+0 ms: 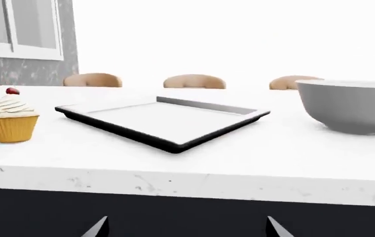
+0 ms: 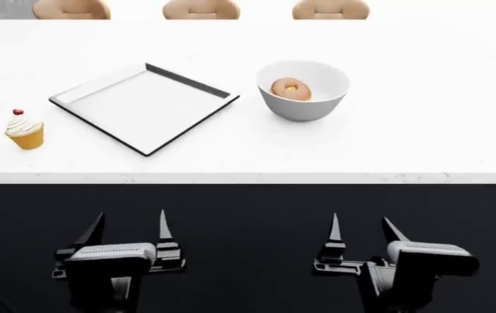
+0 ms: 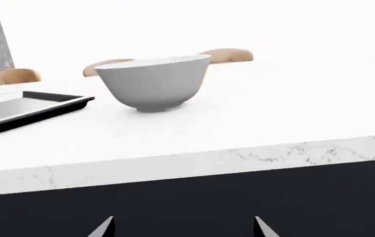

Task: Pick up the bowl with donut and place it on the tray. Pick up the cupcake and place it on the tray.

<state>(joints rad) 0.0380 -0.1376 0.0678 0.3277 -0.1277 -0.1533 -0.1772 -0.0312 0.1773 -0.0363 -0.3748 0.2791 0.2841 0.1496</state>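
The white bowl (image 2: pixel 303 91) stands on the white counter with the glazed donut (image 2: pixel 291 89) inside it. It also shows in the left wrist view (image 1: pixel 352 106) and the right wrist view (image 3: pixel 154 81), where the donut is hidden. The silvery tray (image 2: pixel 143 107) lies left of the bowl, also in the left wrist view (image 1: pixel 164 118) and the right wrist view (image 3: pixel 16 111). The cupcake (image 2: pixel 24 130) stands left of the tray, also in the left wrist view (image 1: pixel 11 116). My left gripper (image 2: pixel 130 228) and right gripper (image 2: pixel 359 231) are open and empty, below the counter's front edge.
The counter's marble front edge (image 2: pixel 248 177) sits above a dark cabinet front (image 2: pixel 248 215) facing both grippers. Three tan chair backs (image 2: pixel 201 9) stand behind the counter. A window (image 1: pixel 19 27) is at the far left wall.
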